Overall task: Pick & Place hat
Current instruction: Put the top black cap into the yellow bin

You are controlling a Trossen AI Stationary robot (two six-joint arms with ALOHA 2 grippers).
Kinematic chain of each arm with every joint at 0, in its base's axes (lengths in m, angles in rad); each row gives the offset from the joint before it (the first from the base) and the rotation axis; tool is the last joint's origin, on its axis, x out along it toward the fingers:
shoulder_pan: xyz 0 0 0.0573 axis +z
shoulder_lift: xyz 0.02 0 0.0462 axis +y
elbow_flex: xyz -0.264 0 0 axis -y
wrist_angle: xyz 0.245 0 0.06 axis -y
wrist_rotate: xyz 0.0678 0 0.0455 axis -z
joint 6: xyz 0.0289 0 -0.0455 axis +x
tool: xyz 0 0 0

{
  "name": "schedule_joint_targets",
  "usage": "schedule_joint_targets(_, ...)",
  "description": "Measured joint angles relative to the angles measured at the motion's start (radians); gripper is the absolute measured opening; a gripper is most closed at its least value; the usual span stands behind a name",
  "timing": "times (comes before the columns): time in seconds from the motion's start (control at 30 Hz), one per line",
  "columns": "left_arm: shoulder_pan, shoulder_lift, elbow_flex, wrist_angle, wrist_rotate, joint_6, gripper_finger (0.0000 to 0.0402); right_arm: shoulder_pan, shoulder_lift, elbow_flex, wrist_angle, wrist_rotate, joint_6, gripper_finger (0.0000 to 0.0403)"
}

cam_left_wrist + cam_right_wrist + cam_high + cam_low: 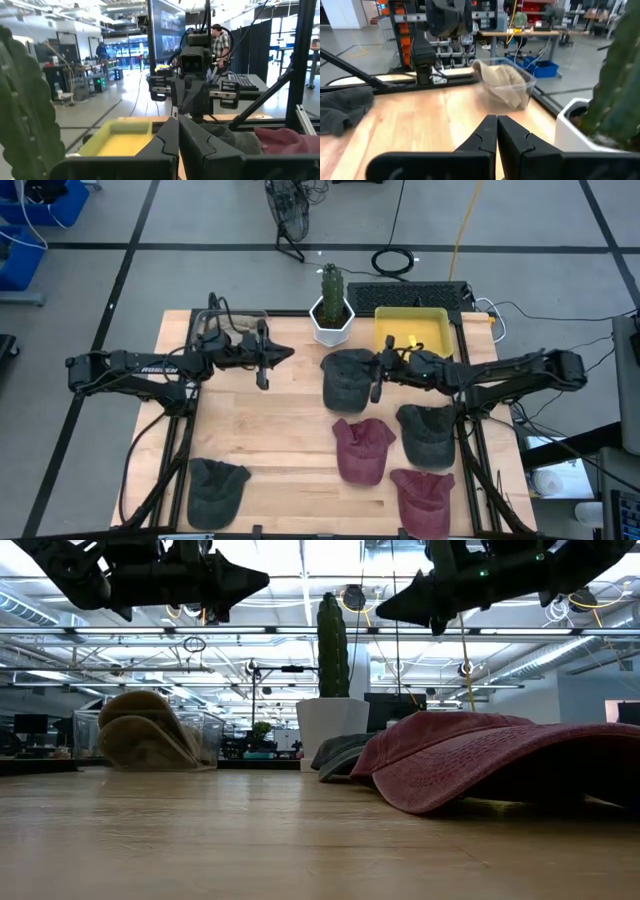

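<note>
Landmark: the potted cactus (331,306) at the table's (270,440) far edge. Bare wood lies open from left of the cactus pot toward the near edge, between my two arms. My left gripper (283,356), fingers pressed together and empty, hangs above the table just left of the pot. My right gripper (377,370), also pressed shut and empty, hangs right of the pot over a dark grey hat (347,379). A tan hat (504,82) sits in a clear box (222,326) left of the cactus. Two faded red hats (362,448) lie nearer the front.
</note>
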Motion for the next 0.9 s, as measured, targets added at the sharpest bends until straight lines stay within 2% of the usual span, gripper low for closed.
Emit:
schedule_joint_targets(0.33,0.0,-0.027,0.001,-0.098,0.002,-0.151,0.0004,-0.001,0.037,0.0,-0.005,0.001,-0.053,0.0004)
schedule_joint_targets(0.43,0.0,-0.059,0.001,-0.156,0.002,-0.162,0.0013,-0.018,0.038,0.0,-0.011,-0.001,-0.08,0.0004)
schedule_joint_targets(0.53,0.0,-0.1,0.001,-0.202,0.002,-0.13,0.0029,-0.05,0.05,0.028,-0.087,0.0,-0.069,0.0004)
schedule_joint_targets(0.73,0.0,-0.173,0.001,-0.293,0.002,-0.147,0.0045,-0.082,0.166,0.132,-0.198,-0.054,-0.08,0.0009)
schedule_joint_targets(0.9,0.0,-0.224,0.001,-0.348,0.002,-0.164,0.0046,-0.084,0.276,0.229,-0.323,-0.052,-0.122,0.0048)
